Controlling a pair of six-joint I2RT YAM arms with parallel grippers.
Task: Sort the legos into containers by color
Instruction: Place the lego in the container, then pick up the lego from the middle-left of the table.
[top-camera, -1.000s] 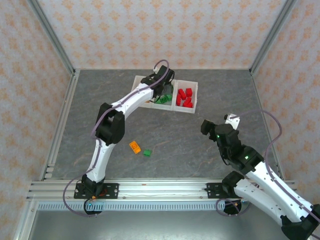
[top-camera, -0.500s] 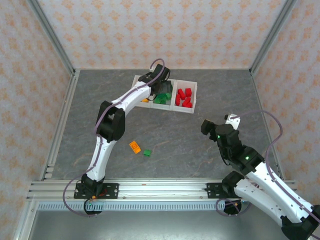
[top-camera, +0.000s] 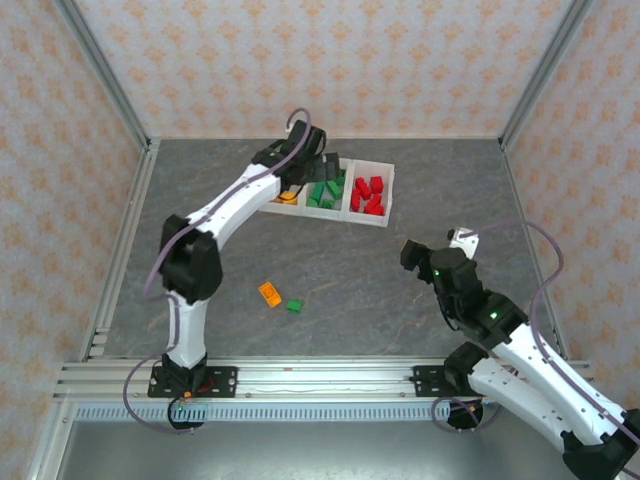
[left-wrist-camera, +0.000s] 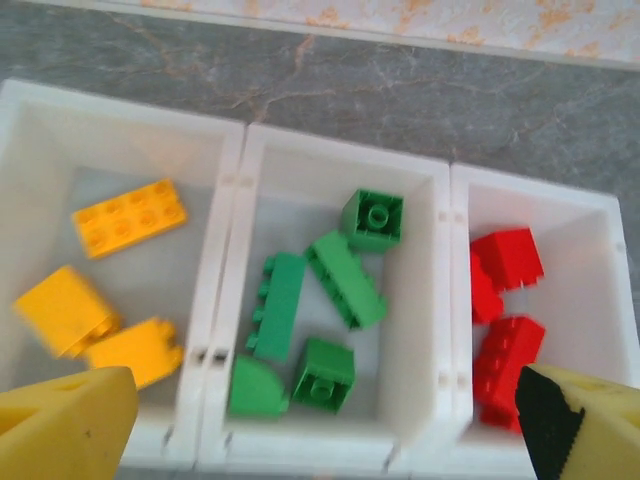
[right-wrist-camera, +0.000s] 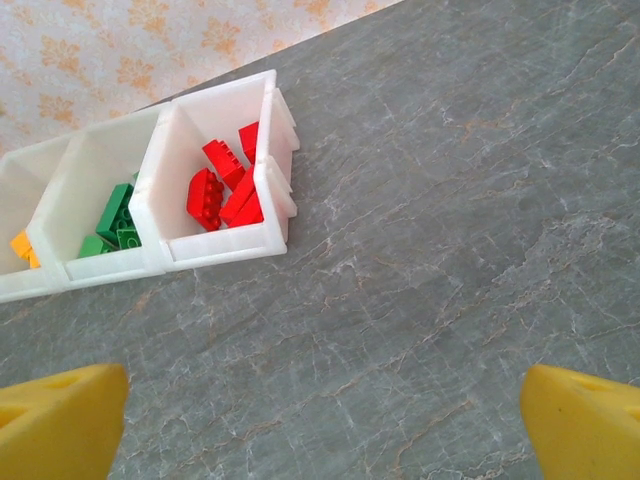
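Top view: left gripper hung over the middle compartment of the containers, far side of table; right gripper hovered over bare table, near right, well apart from the containers; loose orange lego and loose green lego lay just beside each other, near left.

Left wrist view: fingers spread wide, gripping nothing; orange legos in left compartment, green legos in middle, red legos in right (some blurred).

Right wrist view: fingers spread wide, empty.
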